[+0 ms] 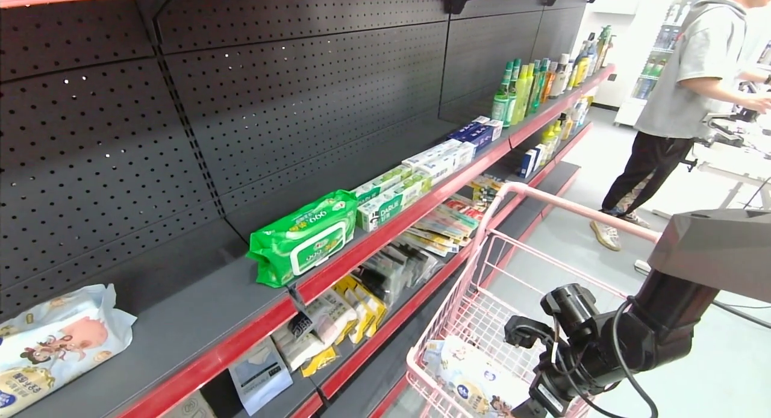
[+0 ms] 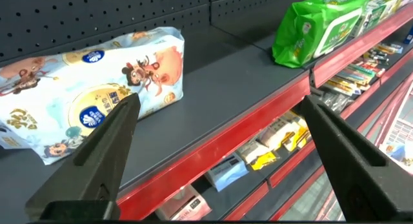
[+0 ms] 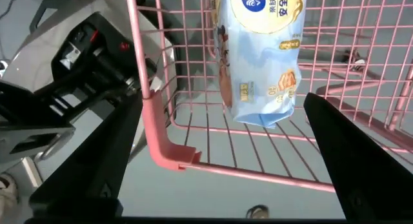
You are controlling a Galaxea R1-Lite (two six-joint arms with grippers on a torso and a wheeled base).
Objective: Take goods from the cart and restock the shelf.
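1. Right wrist view: the pack (image 3: 261, 56), blue and white with cartoon print, lies inside the pink wire cart (image 3: 155, 121), near one of its corners.
2. Seen from the head view, that pack is at the cart's near end, low in the basket.
3. Right jaws are spread wide and hold nothing. They hang at the cart's near end, with the pack beyond them and apart from both fingers (image 3: 361, 159).
4. Right arm (image 1: 632, 340) comes in over the cart's near right corner.
5. A shelf (image 1: 181, 327) with red-edged boards runs along the cart's left side.
6. On its middle board a second pack (image 1: 54, 346) of the same print stands on its long edge, well left of the cart.
7. Left jaws are also spread wide and empty, near the second pack but clear of it, fingers (image 2: 106, 153) on either side of the view.
8. A green pack (image 1: 301, 237) lies on the same board, between the second pack and the cart.
9. Boxes (image 1: 415, 183) line that board level with the cart's far end, and bottles (image 1: 530, 87) stand well beyond it.
10. Small packets (image 1: 361, 297) fill the lower board just left of the cart.
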